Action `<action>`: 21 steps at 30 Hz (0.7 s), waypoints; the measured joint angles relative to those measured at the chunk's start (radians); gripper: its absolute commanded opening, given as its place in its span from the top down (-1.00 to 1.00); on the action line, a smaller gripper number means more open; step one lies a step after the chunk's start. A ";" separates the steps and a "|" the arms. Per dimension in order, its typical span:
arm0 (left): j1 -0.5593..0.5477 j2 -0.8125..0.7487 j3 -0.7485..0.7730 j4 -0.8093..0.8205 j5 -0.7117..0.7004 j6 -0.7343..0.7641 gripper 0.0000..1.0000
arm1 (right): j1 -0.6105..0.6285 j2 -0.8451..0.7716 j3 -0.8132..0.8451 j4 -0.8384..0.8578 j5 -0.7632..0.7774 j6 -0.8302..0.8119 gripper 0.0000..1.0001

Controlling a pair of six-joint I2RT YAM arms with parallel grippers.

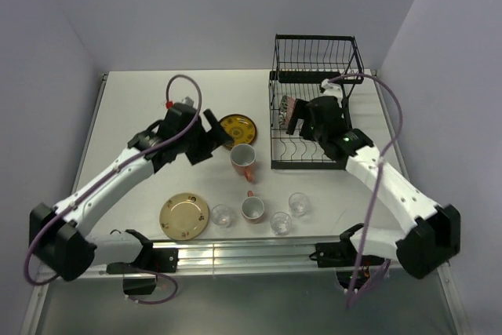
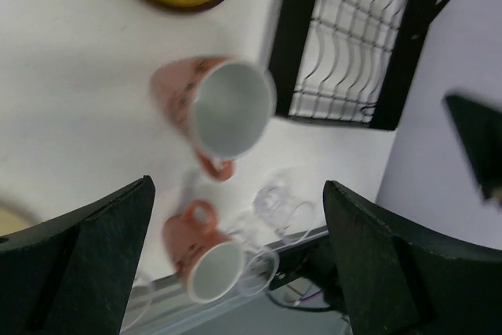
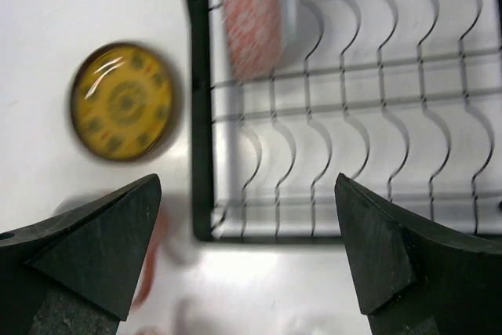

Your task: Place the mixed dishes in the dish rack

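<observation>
We count two plates (image 1: 237,126), two mugs (image 1: 242,159), three glasses (image 1: 280,222), one bowl (image 1: 289,109); left pincer (image 2: 238,186) spread above the mugs; right pincer (image 3: 247,182) spread over the dish rack (image 3: 200,115), bowl ahead.

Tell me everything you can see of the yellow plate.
The yellow plate is round, glossy like glazed ceramic, with a dark brown rim and rings of dark motifs round a centre medallion. It lies flat, face up, on the table left of the rack, apart from it. Nothing shows on it.
</observation>
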 measured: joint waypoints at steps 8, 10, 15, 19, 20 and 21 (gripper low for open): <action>-0.001 0.293 0.286 -0.055 -0.004 0.018 -0.73 | 0.005 -0.363 -0.014 -0.291 -0.243 0.124 -0.92; -0.003 0.325 0.287 -0.097 -0.008 0.024 -0.74 | 0.005 -0.429 -0.015 -0.345 -0.271 0.142 -0.92; -0.014 0.340 0.255 -0.160 -0.012 0.026 -0.67 | 0.005 -0.520 0.018 -0.478 -0.296 0.145 -0.92; -0.026 0.387 0.257 -0.175 -0.006 0.030 -0.66 | 0.005 -0.520 0.041 -0.525 -0.327 0.146 -0.92; -0.030 0.412 0.271 -0.182 -0.005 0.032 -0.66 | 0.005 -0.519 0.043 -0.534 -0.336 0.146 -0.92; -0.035 0.446 0.294 -0.190 -0.005 0.040 -0.64 | 0.005 -0.518 0.046 -0.542 -0.344 0.145 -0.92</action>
